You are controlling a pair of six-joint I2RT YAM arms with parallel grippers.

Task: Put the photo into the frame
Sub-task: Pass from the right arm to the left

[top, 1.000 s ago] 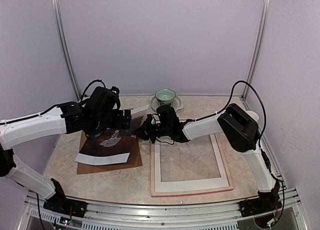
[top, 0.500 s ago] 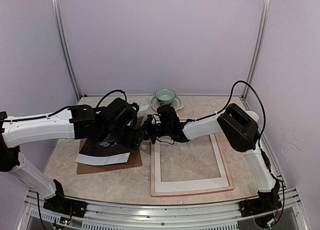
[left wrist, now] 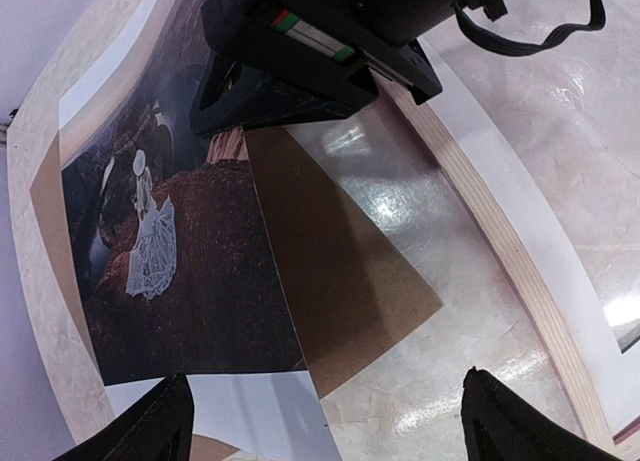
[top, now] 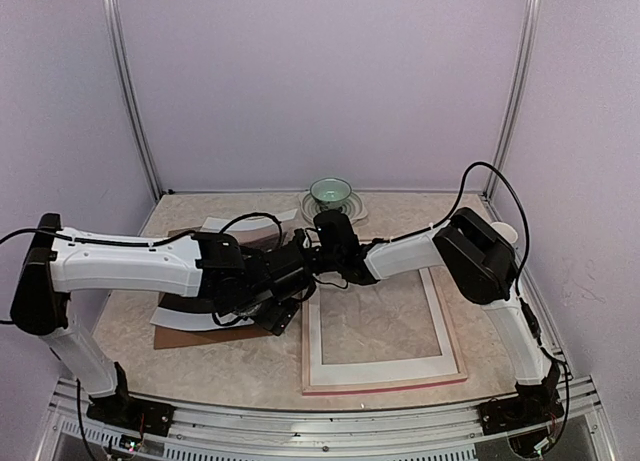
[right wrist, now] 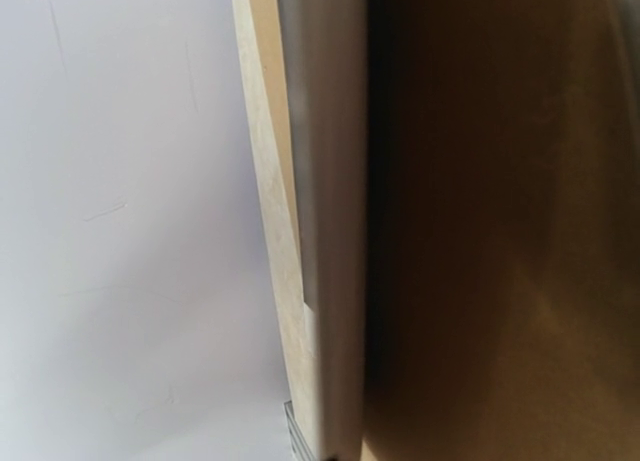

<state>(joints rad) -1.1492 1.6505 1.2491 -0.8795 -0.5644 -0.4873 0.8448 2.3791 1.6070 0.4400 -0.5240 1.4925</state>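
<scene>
The photo (left wrist: 185, 266), a dark print with a figure in a white dress, lies face up on a brown backing board (left wrist: 345, 251). In the top view my left arm covers most of the photo (top: 176, 303). The frame (top: 455, 331) lies flat to the right, its pale wood edge (left wrist: 505, 236) facing the board. My left gripper (left wrist: 325, 431) hovers open over the board's near right corner, holding nothing. My right gripper (left wrist: 240, 96) rests shut at the photo's right edge, near its middle; whether it pinches anything is hidden. In the right wrist view a blurred brown surface and a pale wall show.
A white mat (top: 380, 369) lies inside the frame. A white sheet (left wrist: 235, 416) sticks out from under the photo's near edge. A green cup on a saucer (top: 331, 193) stands at the back. A white cup (top: 506, 231) sits behind my right arm.
My left arm has swung right and down, from the photo's back left to the board's near right corner. The right arm has stayed put.
</scene>
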